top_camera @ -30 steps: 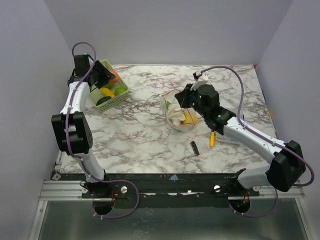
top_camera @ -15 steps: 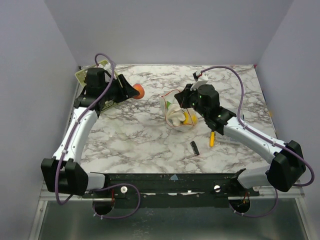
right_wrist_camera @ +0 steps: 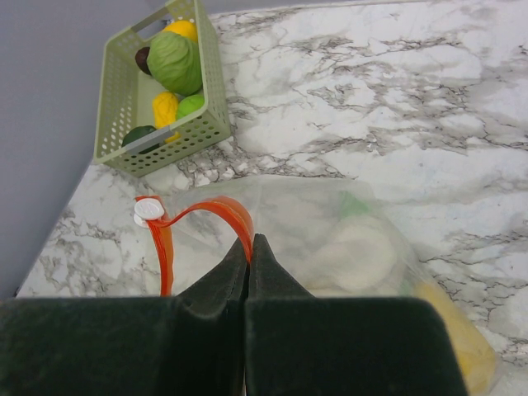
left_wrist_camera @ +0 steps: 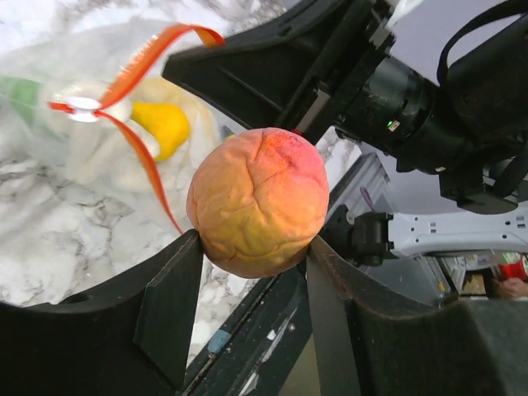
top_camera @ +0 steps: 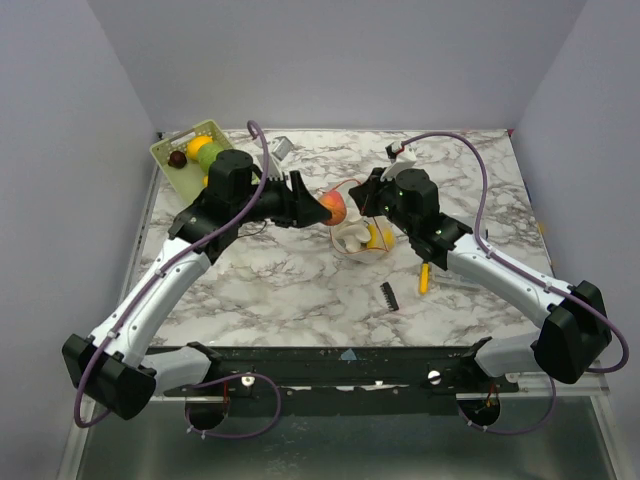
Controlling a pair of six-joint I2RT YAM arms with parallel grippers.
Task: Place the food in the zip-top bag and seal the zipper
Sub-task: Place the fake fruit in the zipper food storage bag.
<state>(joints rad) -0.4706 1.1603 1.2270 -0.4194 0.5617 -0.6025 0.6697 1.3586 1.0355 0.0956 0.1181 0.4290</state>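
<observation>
The left gripper (left_wrist_camera: 252,244) was clenched around a round orange-and-pink toy peach (left_wrist_camera: 257,200), with one finger on each side of its lower half. It held the peach in the air above the marble table (right_wrist_camera: 429,107), just beside the open mouth of the clear, floppy zip-top bag (right_wrist_camera: 330,239). The right gripper (right_wrist_camera: 249,252) was pinched closed on the rim of the bag, where the thin red-orange zipper strip (right_wrist_camera: 237,216) curved up to its fingertips, so the mouth stood lifted. Inside the bag lay a whitish piece of food (right_wrist_camera: 359,257) and a yellow one (right_wrist_camera: 462,338). More toy food, including a green leafy ball (right_wrist_camera: 175,62), waited in the light green slotted basket (right_wrist_camera: 124,120), well apart from the bag.

The peach looked light, and its wrinkled skin suggested a slightly soft body. Because it was round, I judge it could roll out from flat fingers, so a grip across the widest middle would be safer than this low one. The bag seemed very thin, limp and probably slippery, and its mouth would likely fall shut if it were let go. The zipper strip looked like the stiffest part, so this was the sensible place to hold the bag, and later to press it along its length.
</observation>
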